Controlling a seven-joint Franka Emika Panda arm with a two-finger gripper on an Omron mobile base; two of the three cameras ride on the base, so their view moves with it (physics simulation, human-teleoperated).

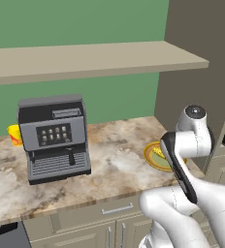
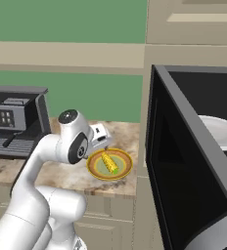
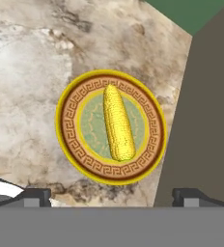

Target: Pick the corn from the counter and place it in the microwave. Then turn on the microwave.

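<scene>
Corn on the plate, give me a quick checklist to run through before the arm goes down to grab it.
1. Corn lies on the plate, nothing on top of it: ok.
2. Hand open, fingers spread wider than the cob: ok.
3. Hand above the plate, not touching the corn: ok.
4. Cob centred between the fingers: ok.
5. Microwave door open, white plate inside: ok.
6. Coffee machine stands apart from the plate: ok.
</scene>
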